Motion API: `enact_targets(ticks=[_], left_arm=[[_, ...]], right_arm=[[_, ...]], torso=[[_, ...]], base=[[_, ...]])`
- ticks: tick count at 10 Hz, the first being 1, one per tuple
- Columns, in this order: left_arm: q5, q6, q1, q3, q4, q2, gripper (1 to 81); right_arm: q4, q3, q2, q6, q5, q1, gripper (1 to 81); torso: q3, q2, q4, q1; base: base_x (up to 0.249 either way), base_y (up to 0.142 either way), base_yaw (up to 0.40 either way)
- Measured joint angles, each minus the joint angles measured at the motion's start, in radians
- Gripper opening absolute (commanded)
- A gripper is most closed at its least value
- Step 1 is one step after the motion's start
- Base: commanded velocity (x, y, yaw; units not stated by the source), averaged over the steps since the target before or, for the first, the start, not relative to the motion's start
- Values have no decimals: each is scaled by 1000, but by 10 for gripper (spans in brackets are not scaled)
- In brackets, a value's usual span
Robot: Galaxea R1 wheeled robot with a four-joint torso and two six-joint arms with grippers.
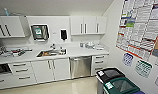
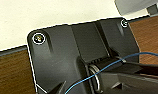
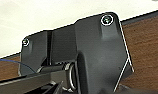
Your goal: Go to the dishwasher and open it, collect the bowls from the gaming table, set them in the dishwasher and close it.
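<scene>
The dishwasher point(image 1: 80, 66) is the grey stainless-steel front built in under the white counter point(image 1: 77, 52), right of the sink point(image 1: 50, 53). Its door is closed. It stands across the pale floor from me, a little right of the middle of the head view. The gaming table and the bowls are out of view. In the wrist views I see the robot's own dark plates over a brown wood surface and a pale wall.
White cabinets and drawers point(image 1: 22, 71) run along the counter, with wall cabinets point(image 1: 88, 25) above. Two bins, one black-lidded point(image 1: 110, 74) and one green-lidded point(image 1: 121, 86), stand close at the right by a wall with posters point(image 1: 141, 27).
</scene>
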Motion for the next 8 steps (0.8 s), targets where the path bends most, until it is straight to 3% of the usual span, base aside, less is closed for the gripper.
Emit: enact_targets(ticks=[8], left_arm=[[0, 0, 1, -1, 0, 8, 811]], right_arm=[[-3, 6, -5, -3, -2, 3, 811]], torso=[[0, 0, 0, -1]], base=[[100, 0, 0]])
